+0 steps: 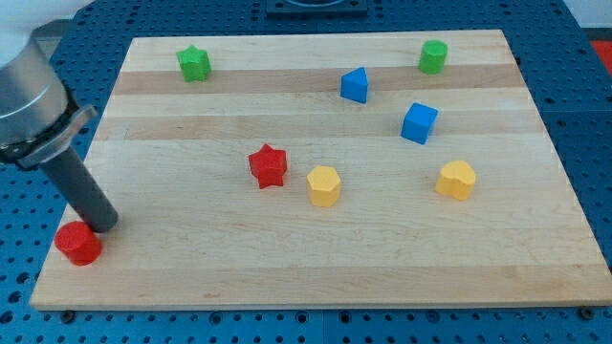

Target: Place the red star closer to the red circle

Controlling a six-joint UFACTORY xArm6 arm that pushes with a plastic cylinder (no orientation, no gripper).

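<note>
While my tip (103,225) touched the red circle (77,243) at the worktop's (316,277) near left, it gripped nothing. Well right sat the red star (268,165).

Red star (268,165) to red circle (78,243): unobstructed (bare board).

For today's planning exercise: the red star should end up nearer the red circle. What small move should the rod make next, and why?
Probably lift away from the red circle and circle to the red star's right side: my tip sits beside the circle, far left of the star, so pushing from here cannot drive it leftward.
</note>
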